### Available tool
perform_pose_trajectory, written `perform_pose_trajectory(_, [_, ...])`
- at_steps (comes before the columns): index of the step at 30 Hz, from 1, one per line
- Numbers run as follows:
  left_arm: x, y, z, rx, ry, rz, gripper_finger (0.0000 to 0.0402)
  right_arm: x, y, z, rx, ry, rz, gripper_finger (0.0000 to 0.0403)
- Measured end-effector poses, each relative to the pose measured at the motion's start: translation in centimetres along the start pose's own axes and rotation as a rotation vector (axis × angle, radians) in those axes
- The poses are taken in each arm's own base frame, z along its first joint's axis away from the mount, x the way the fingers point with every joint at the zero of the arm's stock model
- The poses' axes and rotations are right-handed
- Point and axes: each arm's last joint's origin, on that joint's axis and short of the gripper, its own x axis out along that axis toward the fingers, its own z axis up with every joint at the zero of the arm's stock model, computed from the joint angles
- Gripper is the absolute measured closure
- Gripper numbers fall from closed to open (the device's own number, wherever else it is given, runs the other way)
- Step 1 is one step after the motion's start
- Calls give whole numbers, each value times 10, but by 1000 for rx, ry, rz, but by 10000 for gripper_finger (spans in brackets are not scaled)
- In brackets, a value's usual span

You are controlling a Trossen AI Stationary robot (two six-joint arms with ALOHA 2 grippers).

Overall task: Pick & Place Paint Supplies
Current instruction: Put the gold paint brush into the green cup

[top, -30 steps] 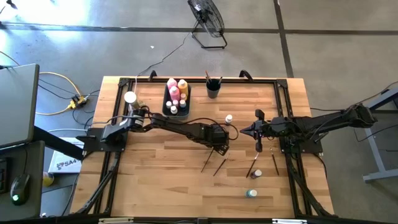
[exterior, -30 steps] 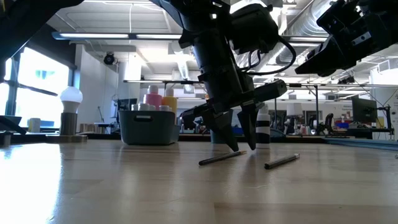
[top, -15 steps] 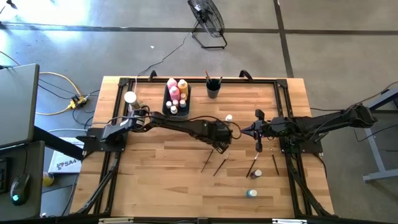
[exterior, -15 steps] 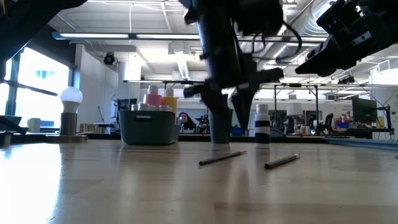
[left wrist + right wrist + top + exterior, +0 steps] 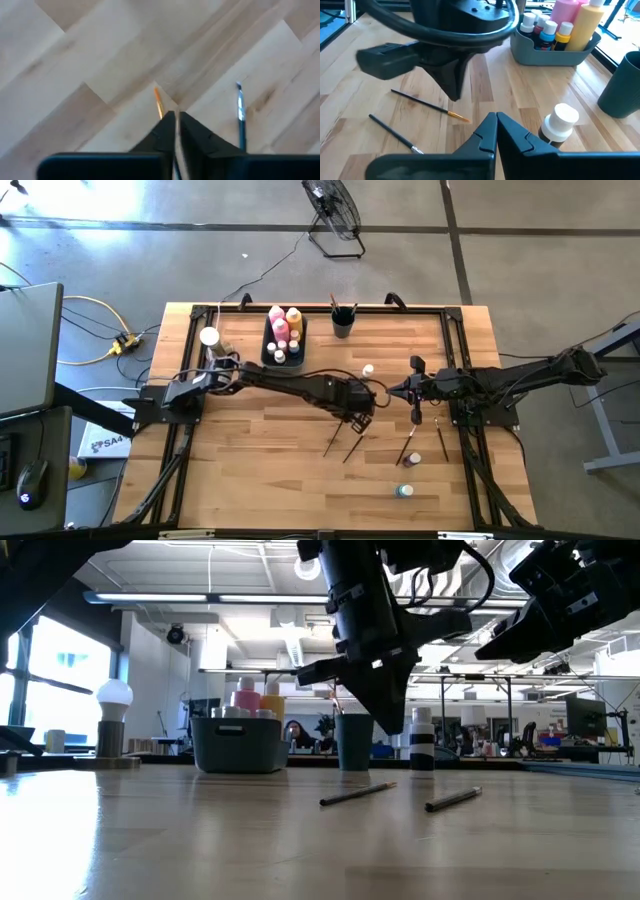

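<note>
Fingers (image 5: pixel 167 131) of left gripper (image 5: pixel 392 725) pressing together, pinching nothing, hovering above brush (image 5: pixel 427 105); risking descending closed, knocking it rolling. Right gripper (image 5: pixel 496 116) idling, fingers together.

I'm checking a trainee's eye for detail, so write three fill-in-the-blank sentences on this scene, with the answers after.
1. The left gripper hangs above the table with its fingers ____.
2. The two brushes below it lie ____ on the wood.
3. The pink and yellow squeeze bottles stand in the grey ____.

Missing words: shut; flat; bin
</note>
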Motion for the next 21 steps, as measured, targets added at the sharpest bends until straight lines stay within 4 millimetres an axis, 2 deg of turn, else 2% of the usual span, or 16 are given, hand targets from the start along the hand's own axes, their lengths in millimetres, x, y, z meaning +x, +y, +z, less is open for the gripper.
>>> perform_pose_trajectory(4, [-1,-4,-6,-29,67,-48,392,0,0,0,0,1,0,401])
perform_pose_trajectory(10, [11,-5,-15,-96,150,-31,399,0,0,0,-1,3,-1,401])
perform_pose_trajectory(17, [30,-10,-24,-172,180,-27,401,0,0,-2,-4,15,-3,401])
perform_pose_trajectory(21, [31,-11,-24,-197,183,-39,401,0,0,-3,-6,25,-3,401])
